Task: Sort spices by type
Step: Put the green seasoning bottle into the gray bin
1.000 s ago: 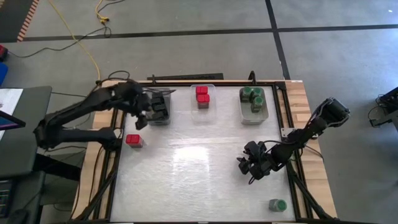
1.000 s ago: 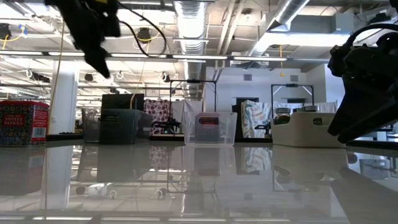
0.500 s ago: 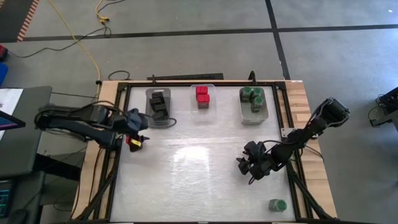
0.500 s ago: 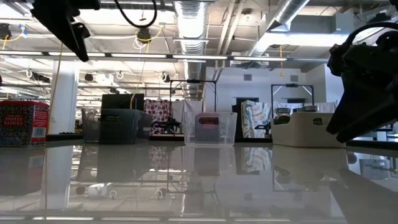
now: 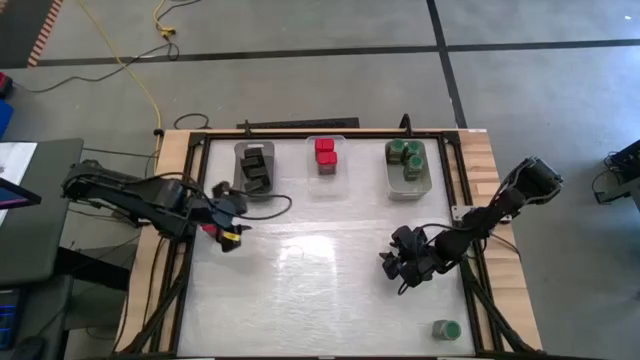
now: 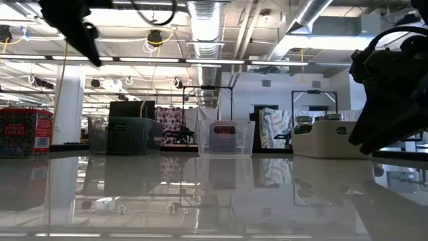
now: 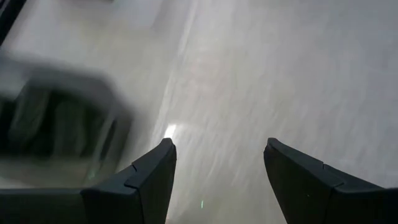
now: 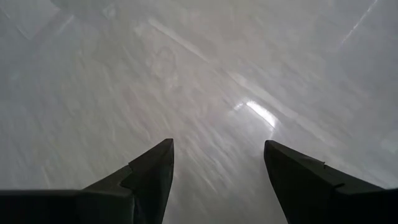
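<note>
Three bins stand along the far edge. One holds black boxes (image 5: pixel 255 168), one red boxes (image 5: pixel 325 155), one green-lidded jars (image 5: pixel 407 160). A loose red box (image 5: pixel 208 228) stands on its base by the table's left edge, partly hidden under my left gripper (image 5: pixel 231 222). That gripper hangs open well above the box (image 6: pixel 25 132), with nothing between its fingers (image 7: pixel 149 180). A loose green-lidded jar (image 5: pixel 446 329) stands at the near right. My right gripper (image 5: pixel 395 268) waits open just above the table, right of the middle, and holds nothing (image 8: pixel 217 162).
A raised dark frame (image 5: pixel 190 250) runs round the white tabletop. A cable (image 5: pixel 275 205) loops from the left arm over the table near the black-box bin. Bare tabletop (image 5: pixel 320 280) lies between the two arms.
My left gripper has swung away from the black-box bin toward the table's near side, staying high, and now hangs over the loose red box. Its fingers have stayed open. The right arm has kept still.
</note>
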